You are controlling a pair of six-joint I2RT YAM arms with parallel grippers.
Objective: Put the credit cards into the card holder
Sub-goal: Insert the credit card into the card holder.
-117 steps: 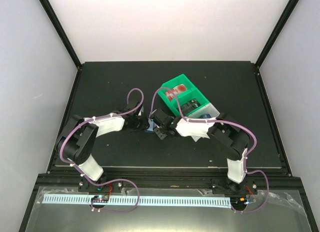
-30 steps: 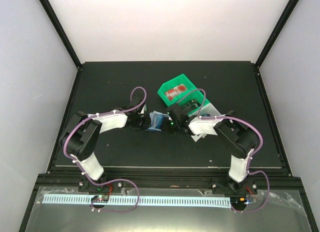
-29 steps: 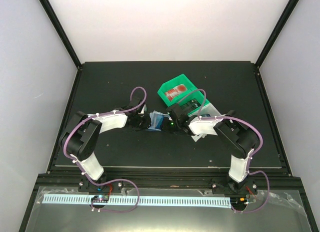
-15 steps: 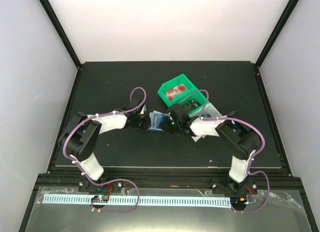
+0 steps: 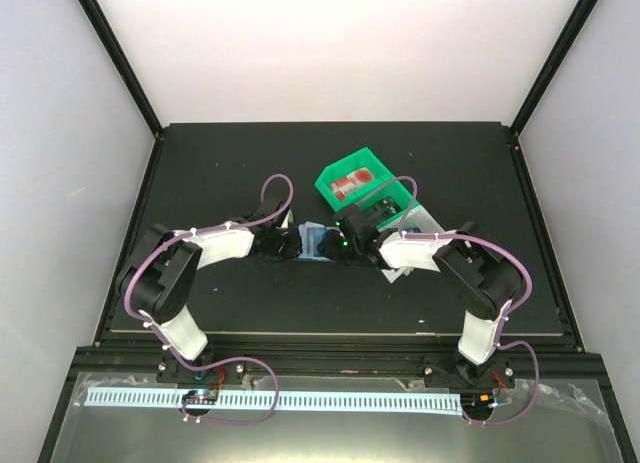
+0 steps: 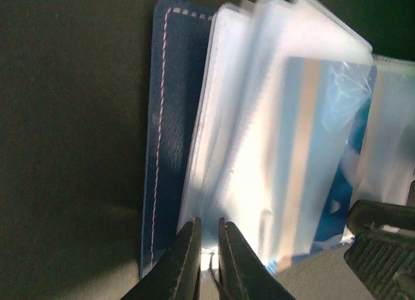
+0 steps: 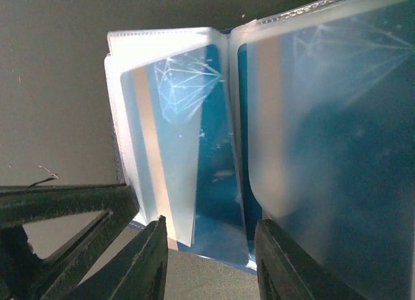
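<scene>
We clamp the left gripper point(image 6: 207, 264) narrowly on a clear sleeve point(image 6: 240, 151) of the dark navy folding card holder point(image 6: 170, 118), pinning it open mid-way across the black table point(image 5: 230, 163) so the right gripper point(image 7: 211, 261), fingers parted, can let go of the blue plastic credit card point(image 7: 185, 157), apparently pocketed.

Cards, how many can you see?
3. Two blue cards sit in clear sleeves of the open card holder. One red-and-white card lies in the green bin. More may hide under the right arm or in other sleeves.
</scene>
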